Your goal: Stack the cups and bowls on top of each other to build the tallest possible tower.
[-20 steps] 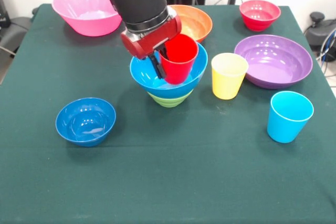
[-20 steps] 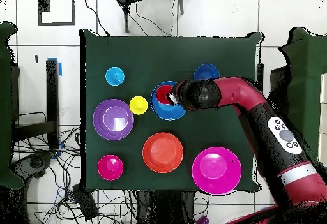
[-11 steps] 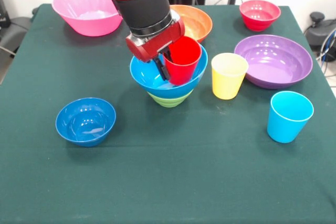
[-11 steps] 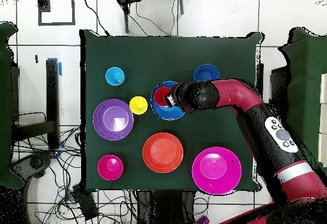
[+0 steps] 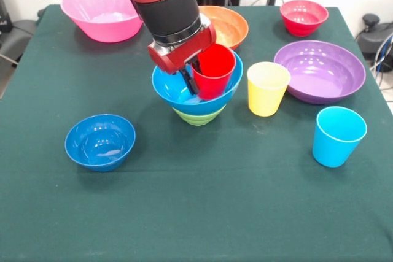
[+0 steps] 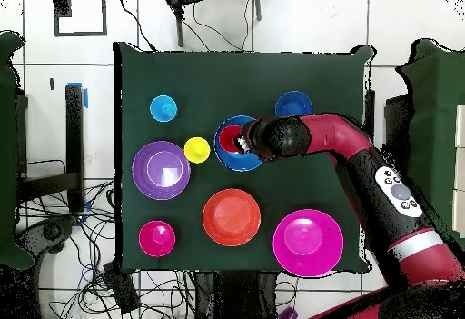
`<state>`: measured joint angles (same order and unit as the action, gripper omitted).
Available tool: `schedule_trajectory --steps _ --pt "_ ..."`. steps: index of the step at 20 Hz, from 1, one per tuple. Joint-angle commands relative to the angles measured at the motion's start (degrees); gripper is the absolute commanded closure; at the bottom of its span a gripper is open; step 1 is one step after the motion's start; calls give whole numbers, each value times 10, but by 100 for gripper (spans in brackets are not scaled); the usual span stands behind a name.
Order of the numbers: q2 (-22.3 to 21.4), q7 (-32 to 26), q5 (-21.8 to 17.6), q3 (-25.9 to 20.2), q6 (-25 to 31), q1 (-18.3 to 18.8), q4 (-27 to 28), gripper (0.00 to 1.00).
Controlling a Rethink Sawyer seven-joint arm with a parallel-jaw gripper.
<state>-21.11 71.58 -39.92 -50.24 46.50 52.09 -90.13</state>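
A red cup stands inside the large blue bowl, which rests on the small green bowl. My gripper is shut on the red cup's left wall, one finger outside and one hidden inside. From overhead, the gripper sits over the red cup and the large blue bowl. Standing loose on the table are a yellow cup, a sky-blue cup and a small blue bowl.
A purple bowl lies right of the yellow cup. Along the far side are a pink bowl, an orange bowl partly behind my arm, and a small red bowl. The green table shows bare cloth along its front.
The gripper with the red cup has shifted slightly right and deeper into the large blue bowl over the last second; it has barely moved in the last half second.
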Motion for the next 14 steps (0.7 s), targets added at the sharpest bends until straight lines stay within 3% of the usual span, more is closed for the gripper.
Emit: schedule_trajectory --steps 1,14 --pt "18 -97 -45 31 1 -27 34 100" --pt "58 -117 -55 30 -5 -31 64 100"
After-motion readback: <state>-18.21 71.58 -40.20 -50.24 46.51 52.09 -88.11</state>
